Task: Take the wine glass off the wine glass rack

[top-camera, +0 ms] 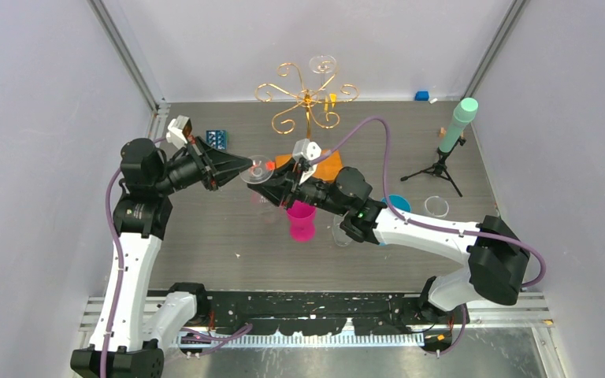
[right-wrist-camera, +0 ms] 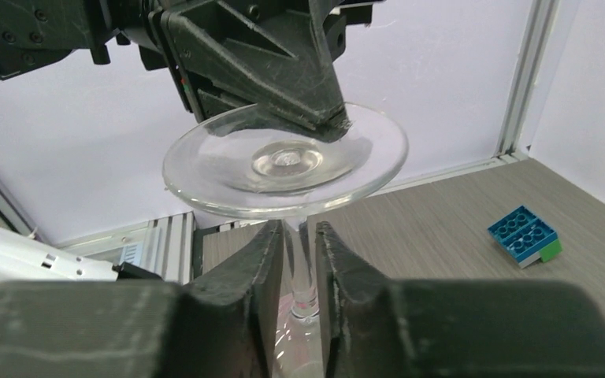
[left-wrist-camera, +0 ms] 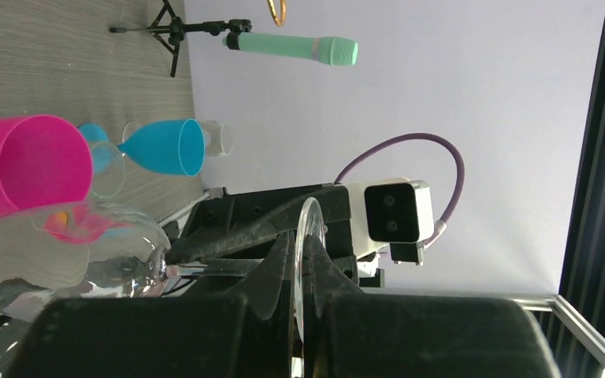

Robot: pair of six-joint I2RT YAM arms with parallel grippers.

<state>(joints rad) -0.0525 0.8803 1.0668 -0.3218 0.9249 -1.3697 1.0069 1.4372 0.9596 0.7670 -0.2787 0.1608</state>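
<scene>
Right gripper (right-wrist-camera: 293,236) clamps the stem of the wine glass (right-wrist-camera: 228,165) while the left gripper (left-wrist-camera: 301,244) pinches the rim of its foot, apparently a mid-air handover between the arms. The glass is held upside down at mid-table, clear of the rack (top-camera: 307,98), which stands just beyond it.

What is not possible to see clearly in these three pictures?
Top external: the base of the wine glass rack is mostly hidden behind the right end effector.
Right wrist: the bowl of the wine glass is mostly hidden below that end effector's fingers.
Left wrist: the rack is cut by the top edge; one gold curl shows.
</scene>
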